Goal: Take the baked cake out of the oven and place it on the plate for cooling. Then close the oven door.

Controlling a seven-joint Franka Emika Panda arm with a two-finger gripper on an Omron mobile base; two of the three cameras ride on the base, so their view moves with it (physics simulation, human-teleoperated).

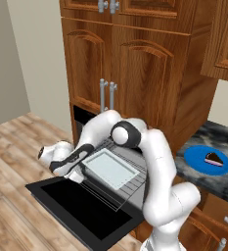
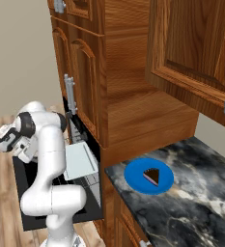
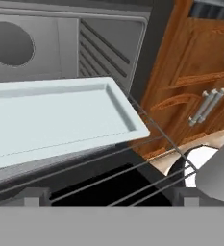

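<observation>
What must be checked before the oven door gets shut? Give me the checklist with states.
1. Baked cake out of the oven and resting on the blue plate: ok.
2. Plate fully on the marble counter: ok.
3. Wire rack pushed back inside the oven: not ok, it sticks out over the oven door.
4. Pale baking tray inside the oven: not ok, it rides on the extended rack.
5. Hand open and holding nothing: ok.
6. Door's bar handle free to grasp: cannot tell.
</observation>
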